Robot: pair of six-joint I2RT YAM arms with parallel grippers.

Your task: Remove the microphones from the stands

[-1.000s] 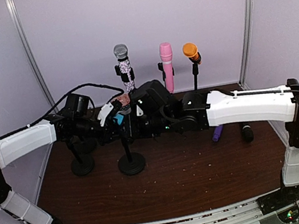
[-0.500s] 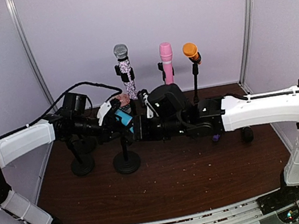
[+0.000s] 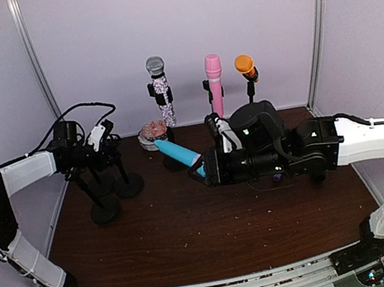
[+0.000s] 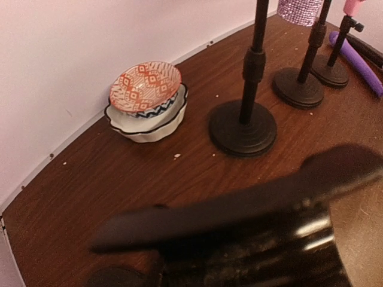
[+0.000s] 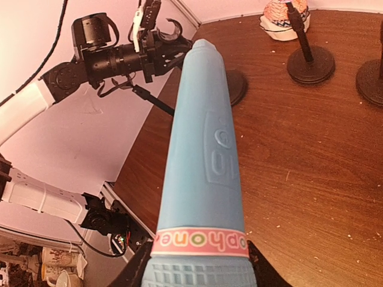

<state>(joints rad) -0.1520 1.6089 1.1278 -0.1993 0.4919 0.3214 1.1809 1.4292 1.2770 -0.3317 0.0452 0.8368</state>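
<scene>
Jaws of the right gripper (image 3: 206, 168) are closed tight on the blue microphone (image 3: 177, 154), near its fat head end. Jaws of the left gripper (image 3: 100, 139) are closed on the top of a bare stand (image 3: 128, 187), just by its clip.

The brown table (image 3: 216, 236) is the biggest thing, and both arms reach out over it. The right arm comes in from the right side and stops near the middle. The left arm bends toward the left wall.

At the back stand three tall stands with microphones in them. They hold a sparkly microphone (image 3: 161, 89), a pink microphone (image 3: 214, 73) and an orange microphone (image 3: 244, 66). All three stand upright.

A second bare stand (image 3: 105, 212) is just beside the one in the left gripper, a bit nearer the front.

The blue microphone is out of its stand. It is up in the air over the table and tilted. Its thin end points to the back left, toward the bowls (image 4: 146, 98). It is well apart from the bare stand on the left.

The bowls are stacked, with a red patterned one on top, close to the back wall.

A purple microphone (image 4: 353, 57) lies flat on the table, on the right.

Small crumbs (image 4: 177, 156) are scattered on the wood.
</scene>
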